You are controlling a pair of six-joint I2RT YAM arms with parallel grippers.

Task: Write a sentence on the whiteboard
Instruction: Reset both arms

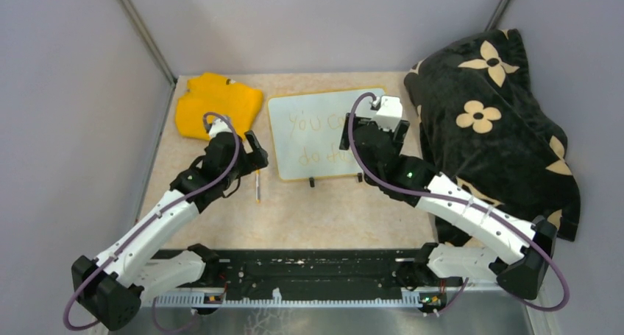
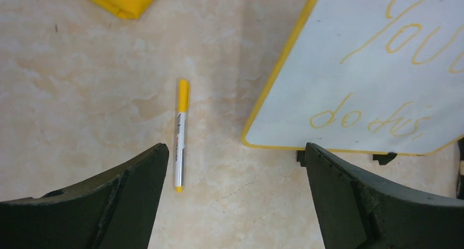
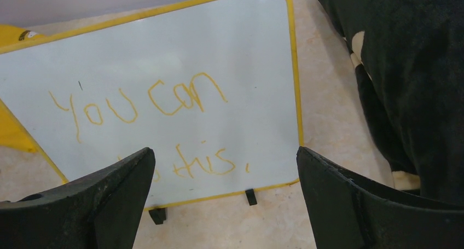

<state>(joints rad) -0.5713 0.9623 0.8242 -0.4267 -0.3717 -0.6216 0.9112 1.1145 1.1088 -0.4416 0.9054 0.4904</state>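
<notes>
Showing the sentence (image 3: 148, 104) in two yellow-orange lines on the whiteboard (image 1: 309, 103), resting mid-way across the surface (image 1: 331, 210), probably for both arms' reach. Lying loose just left of it, a yellow marker (image 2: 180, 134), apparently finished with. Hovering wide open, holding nothing: left gripper (image 2: 235, 148) over the marker, right gripper (image 3: 224, 150) over the board. Counting one whiteboard, one marker, one yellow cloth (image 1: 217, 103), one flowered black blanket (image 1: 493, 121), two grippers.

The left gripper (image 1: 255, 152) stood with jaws spread, a marker (image 1: 257, 186) lying on the table (image 1: 324, 217) just nearward of them, a yellow cloth (image 1: 217, 103) beyond. The right gripper (image 1: 371, 138) hung over the whiteboard (image 1: 313, 103), its jaws apparently apart, covering part of the sentence (image 1: 305, 123) beneath them.
</notes>
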